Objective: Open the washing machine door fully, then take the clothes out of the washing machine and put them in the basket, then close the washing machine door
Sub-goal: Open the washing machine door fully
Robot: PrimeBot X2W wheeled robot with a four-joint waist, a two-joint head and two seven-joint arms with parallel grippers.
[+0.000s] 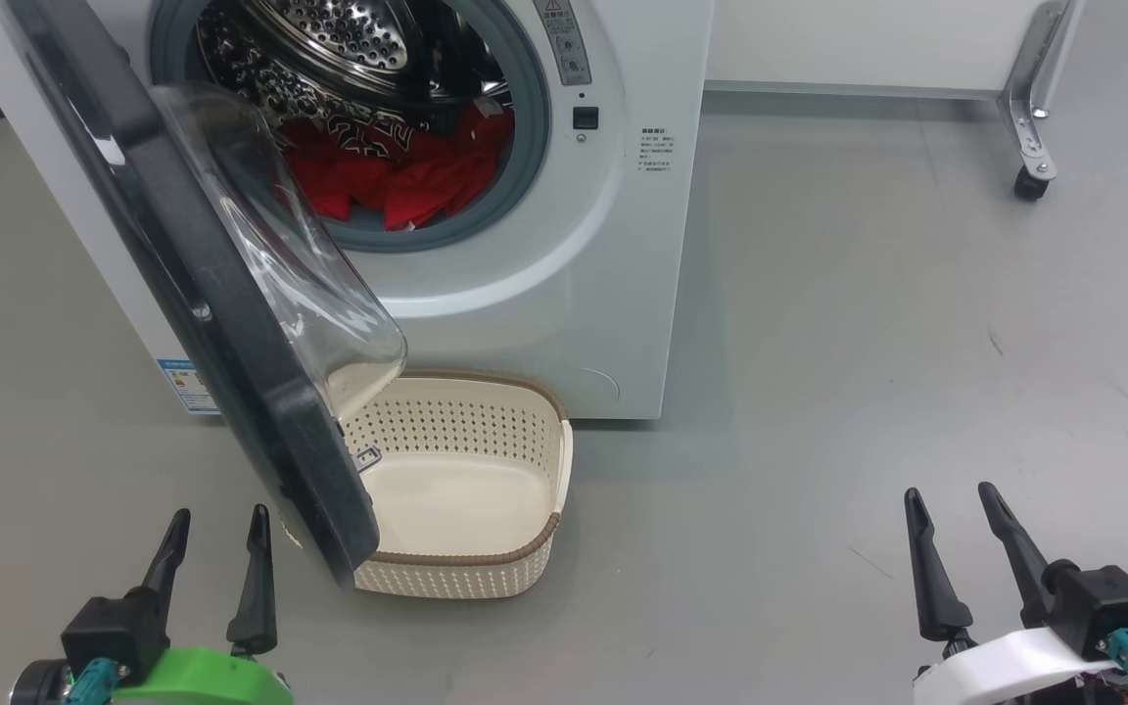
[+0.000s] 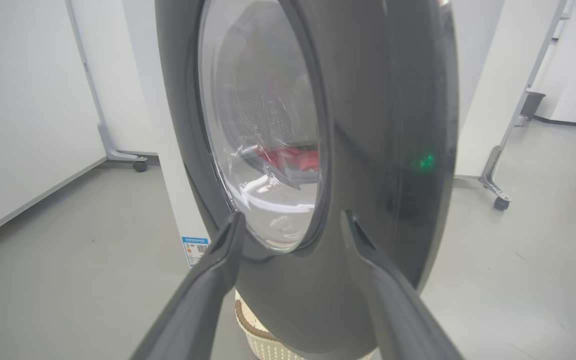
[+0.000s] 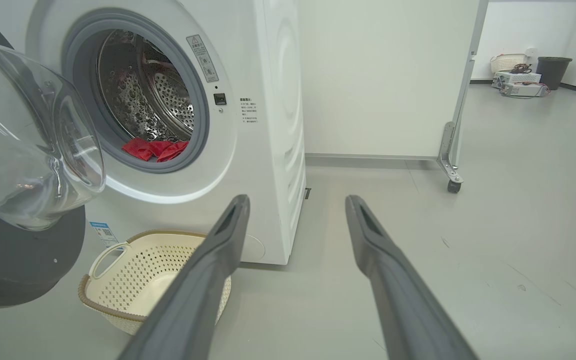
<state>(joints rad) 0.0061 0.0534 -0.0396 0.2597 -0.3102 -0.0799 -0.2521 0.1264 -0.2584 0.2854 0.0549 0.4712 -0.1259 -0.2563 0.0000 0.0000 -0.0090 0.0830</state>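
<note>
Washing machine door (image 1: 241, 392), large, round, glossy black-rimmed with a bulging clear glass bowl at its centre, stands swung partly out from the big white front-loading washing machine (image 1: 564, 323). Its lower free edge hangs over the left part of the small cream perforated plastic basket (image 1: 466, 578) with the brown woven-look rim, which sits on the grey floor against the machine's front. It looks rigid and hinged, so it should swing on its arc with a steady push. The polished rim is likely slippery, so pressing a finger flat against the inner side of the free edge seems safer than pinching, and the glass bowl is best left alone. Behind it the bright red sports clothes (image 1: 398, 186) lie heaped low in the perforated steel drum, spilling toward the grey gasket. They should be light, limp and prone to trailing or snagging, best pinched at a raised fold near the front lip. The left gripper (image 1: 219, 512) is just beside the door's outer face, its two long dark fingers spread wide and pointed at the rim, holding nothing, with no contact visible. The right gripper (image 1: 949, 490) hovers well apart over bare floor, jaws equally wide and empty.
</note>
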